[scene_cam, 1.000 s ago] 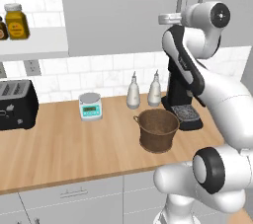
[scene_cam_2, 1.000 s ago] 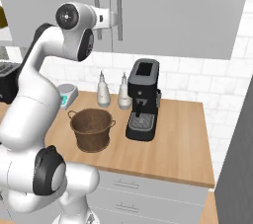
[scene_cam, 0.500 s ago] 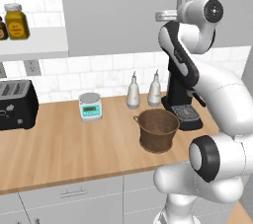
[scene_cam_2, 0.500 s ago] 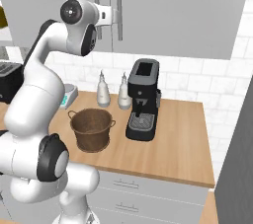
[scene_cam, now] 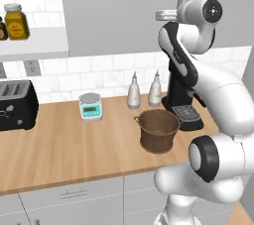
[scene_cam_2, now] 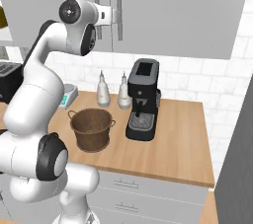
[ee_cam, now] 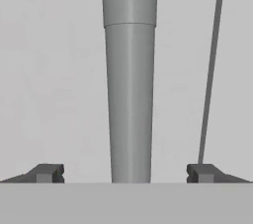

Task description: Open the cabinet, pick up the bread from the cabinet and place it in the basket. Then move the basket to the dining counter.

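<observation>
Gripper [ee_cam: 126,172] of mine stands spread as wide as it goes and holds nothing; the long bar handle [ee_cam: 129,80] of the cabinet [scene_cam: 124,11] rises between my two fingertips [ee_cam: 47,172] toward twelve o'clock in the hand view, not yet touched by either. Both grey doors are shut, and the seam between them runs just at two o'clock of the handle. I judge the handle stiff, smooth and a little slippery (a round metal-looking bar), so I would close around its middle, squarely, and pull; the door itself should swing lightly on its hinges. On the counter below, the basket [scene_cam: 158,130] sits at seven o'clock of the black coffee machine [scene_cam_2: 143,99], just beside it. I can read no brand, label or writing anywhere.
</observation>
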